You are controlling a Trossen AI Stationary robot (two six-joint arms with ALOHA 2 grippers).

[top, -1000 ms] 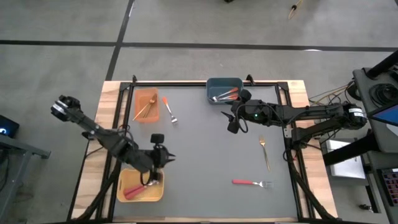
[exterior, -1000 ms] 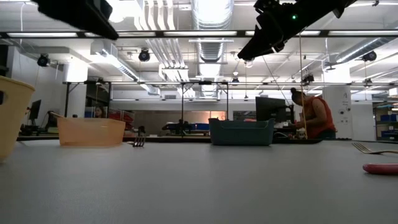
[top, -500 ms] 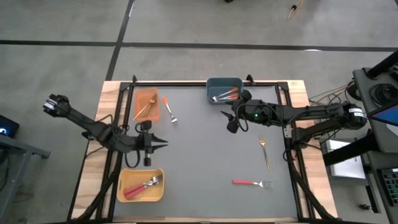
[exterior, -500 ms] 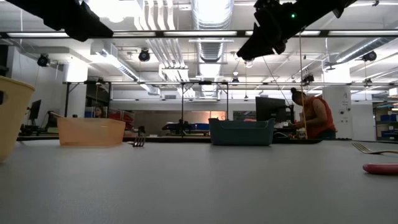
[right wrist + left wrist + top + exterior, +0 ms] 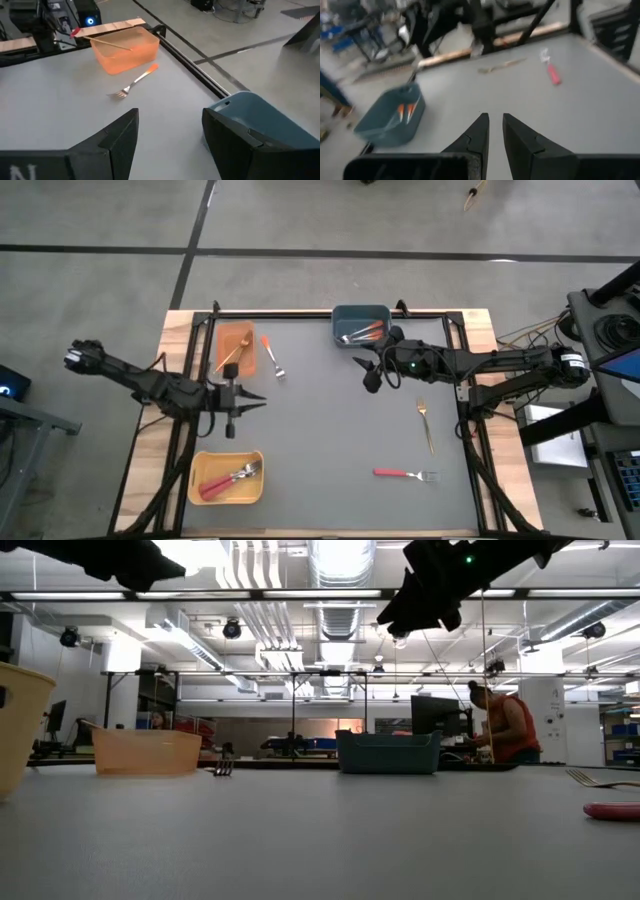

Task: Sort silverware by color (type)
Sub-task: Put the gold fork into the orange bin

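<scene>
Across the grey table (image 5: 330, 430) most of the middle lies bare, with the bins and loose forks kept toward its edges. Along the far edge stand the orange bin (image 5: 235, 350) and the blue-grey bin (image 5: 361, 324); the yellow bin (image 5: 226, 477) sits at the near left edge.

An orange-handled fork (image 5: 271, 356) lies just beside the orange bin, which holds a thin gold fork (image 5: 231, 356). Orange-handled forks (image 5: 362, 333) rest in the blue-grey bin, and red-handled forks (image 5: 228, 479) in the yellow one. On the right side a loose gold fork (image 5: 425, 423) lies near the edge, with a red-handled fork (image 5: 405, 474) nearer the front.

The left gripper (image 5: 231, 406) hangs between the orange and yellow bins, fingers nearly together, holding nothing. The right gripper (image 5: 371, 373) hovers just in front of the blue-grey bin with its fingers half open and empty; the loose gold fork lies well apart to its right.
</scene>
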